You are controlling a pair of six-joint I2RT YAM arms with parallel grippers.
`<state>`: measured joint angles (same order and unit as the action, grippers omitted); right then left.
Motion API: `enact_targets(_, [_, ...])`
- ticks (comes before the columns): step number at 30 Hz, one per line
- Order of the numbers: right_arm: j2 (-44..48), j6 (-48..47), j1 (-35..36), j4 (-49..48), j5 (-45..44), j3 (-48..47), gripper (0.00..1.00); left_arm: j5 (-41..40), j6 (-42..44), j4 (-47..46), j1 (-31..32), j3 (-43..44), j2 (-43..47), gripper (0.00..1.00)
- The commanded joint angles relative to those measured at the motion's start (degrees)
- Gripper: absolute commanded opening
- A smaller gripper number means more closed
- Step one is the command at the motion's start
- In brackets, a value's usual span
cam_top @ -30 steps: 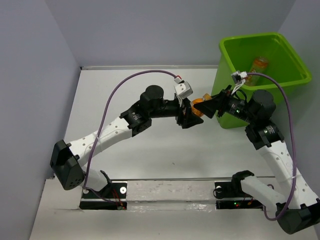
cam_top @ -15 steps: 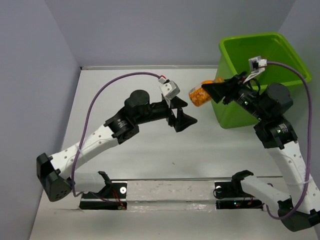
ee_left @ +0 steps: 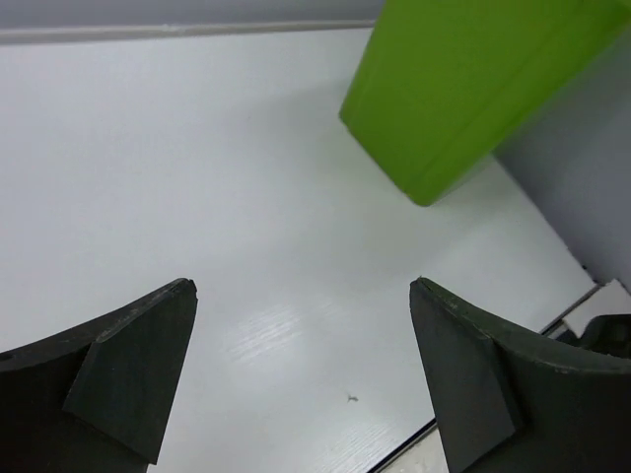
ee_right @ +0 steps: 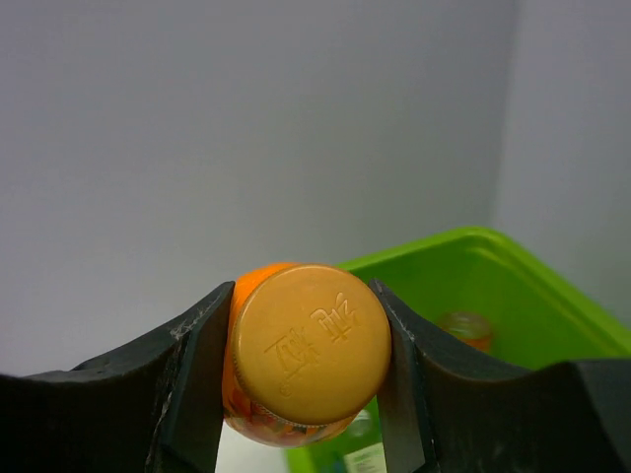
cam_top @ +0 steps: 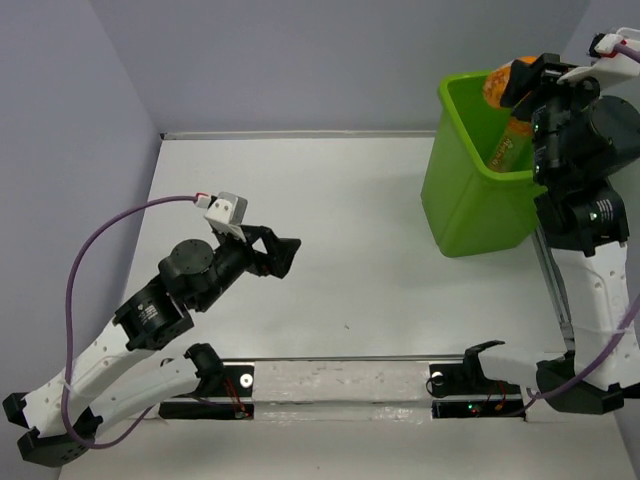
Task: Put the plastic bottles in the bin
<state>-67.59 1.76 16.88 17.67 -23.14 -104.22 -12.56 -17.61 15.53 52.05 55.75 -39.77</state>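
While R gripper [ee_right: 302,296] clamps orange bottle [ee_right: 311,347] over bin [cam_top: 470,215] rim, 1 o'clock, L gripper [ee_left: 304,330] stands wide. It is at 9 o'clock.

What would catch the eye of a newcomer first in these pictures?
First comes the lime-green bin at the far right of the table, the one strong colour among white and grey. Next comes the orange bottle, which the right gripper holds raised above the bin, its cap facing the wrist camera. The left gripper hangs open and empty over the white table.
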Motion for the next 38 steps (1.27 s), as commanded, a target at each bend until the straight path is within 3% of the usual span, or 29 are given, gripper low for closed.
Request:
enact_targets(1, [-5.0, -8.61, -5.62, 1.14, -10.79, -1.86, 0.0, -10.38, -4.28, 8.38, 0.07, -5.82, 5.92, 0.99])
enact_targets(5, [-8.51, -7.3, -11.77, -1.49, -10.27, 1.82, 0.0, -11.09, -5.6, 7.5, 0.15, -9.25, 11.11, 0.99])
enact_targets(7, [-11.05, -5.37, -13.63, -1.15, -9.3, 3.49, 0.38, -10.47, -5.77, 6.53, 0.07, -10.57, 13.13, 0.99])
enact_targets(8, [-11.68, -4.75, -13.63, -0.36, -8.77, 3.07, 0.85, -10.3, -5.86, 6.36, 0.07, -10.83, 13.49, 0.99])
enact_targets(9, [-12.12, -3.7, -13.63, 1.38, -7.55, 2.11, 0.99, -10.21, -6.12, 6.27, 0.15, -11.1, 14.1, 0.99])
enact_targets(15, [-6.25, 6.22, -13.63, 4.65, 4.21, -1.33, 1.0, -8.54, -5.77, 5.65, 0.07, -11.45, 14.28, 0.99])
enact_targets(20, [5.34, 12.12, -13.63, 4.04, 17.49, 4.45, 1.0, -7.31, -5.95, 3.64, 0.15, -11.28, 13.23, 0.99])
enact_targets(24, [19.84, 19.23, -13.63, 1.24, 29.88, 19.72, 1.0, -6.34, -6.83, 1.44, 0.15, -9.87, 12.0, 0.99])
enact_targets(25, [26.65, 22.47, -13.63, -0.25, 33.99, 28.03, 1.0, -5.99, -6.91, 1.0, 0.07, -9.17, 11.91, 0.99])
enact_targets(27, [36.68, 26.08, -13.63, -1.84, 37.44, 41.12, 1.0, -6.16, -7.0, -0.14, 0.15, -8.55, 12.17, 0.99])
enact_targets(32, [53.33, 29.18, -13.63, 1.39, 38.26, 61.98, 1.0, -8.09, -8.49, -1.38, 0.15, -10.56, 14.54, 0.99])
enact_targets(35, [59.22, 28.3, -13.63, 4.83, 35.97, 66.42, 1.0, -8.45, -9.46, -2.17, 0.15, -13.55, 16.38, 0.99])
enact_targets(38, [58.99, 26.55, -13.63, 4.39, 34.04, 64.51, 1.0, -8.71, -10.34, -4.18, 0.15, -15.67, 17.62, 0.99])
